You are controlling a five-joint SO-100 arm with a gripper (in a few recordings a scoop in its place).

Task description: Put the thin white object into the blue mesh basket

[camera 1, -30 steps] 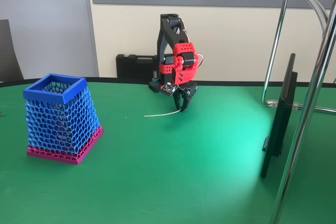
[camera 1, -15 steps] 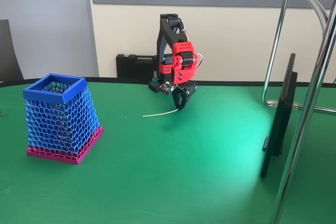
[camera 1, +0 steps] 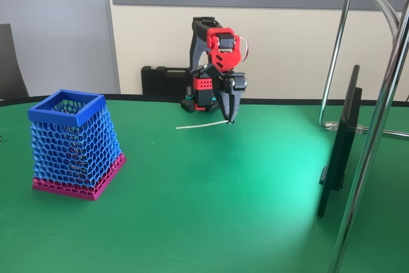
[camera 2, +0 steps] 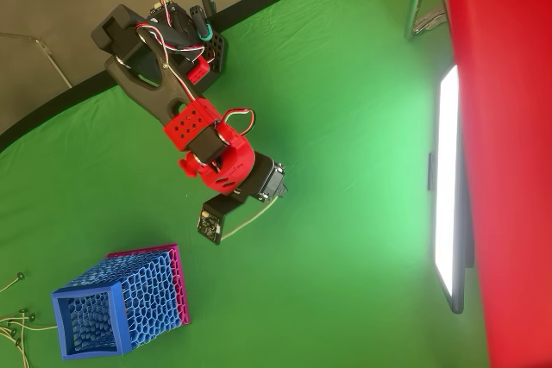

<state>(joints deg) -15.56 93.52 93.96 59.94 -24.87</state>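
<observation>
Thin white object (camera 1: 201,124) hanging off the table surface, nearly level, one end pinched, free end poking toward the left in the fixed view. Blue mesh basket (camera 1: 75,142) sitting upright on its pink base, well apart, mouth open.

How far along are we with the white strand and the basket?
Pickup looks done: the gripper is shut on the thin white object, held above the green table. Left: carrying it to the blue mesh basket, which stands apart to the left in the fixed view, and dropping it in.
</observation>
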